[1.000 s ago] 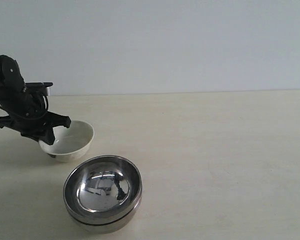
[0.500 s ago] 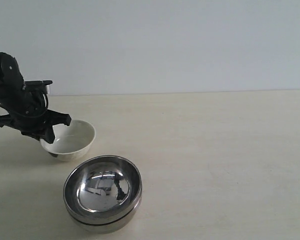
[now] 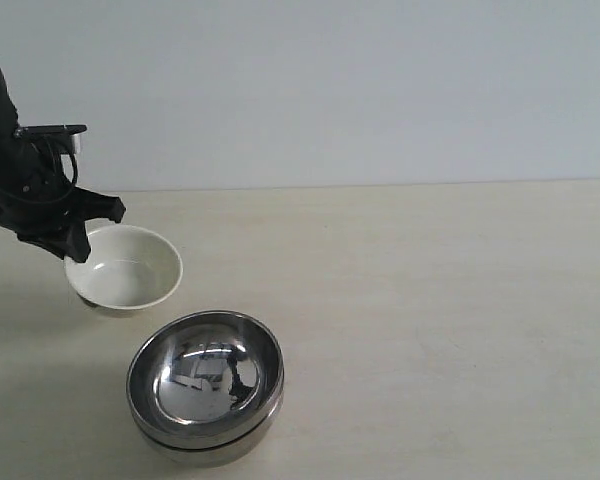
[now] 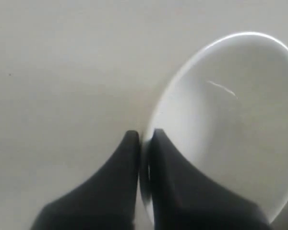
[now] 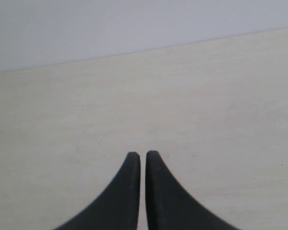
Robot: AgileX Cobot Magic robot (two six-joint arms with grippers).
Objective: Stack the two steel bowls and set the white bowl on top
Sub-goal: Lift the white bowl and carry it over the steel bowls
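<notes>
White bowl [image 3: 125, 270] is at the far left of the table [image 3: 430, 300], just behind & left of the two steel bowls [image 3: 205, 385], which already sit nested one inside the other on the near side. Left gripper [image 4: 144, 136] is pinching the white bowl's rim on its left side: one finger inside the wall, one outside, jaws squeezed down to the wall's thickness. Bowl looks to hang a bit off the table w/ a shadow under it, approx. level, maybe tipped slightly. Right gripper [image 5: 139, 155] is pressed together on nothing, over bare table; can't see it in the wide view. Handling, as I'd judge it: glazed ceramic, so stiff, no give, slick in the grip, & prob. heavyish for a one-sided rim hold. The weight hangs off to the right of the pinch, so it could pivot or slip if swung fast. Would chip easily vs. steel. The rim wall is the only real place to hold; keep the pinch there & lower gently into the polished steel, which is slippery too.
</notes>
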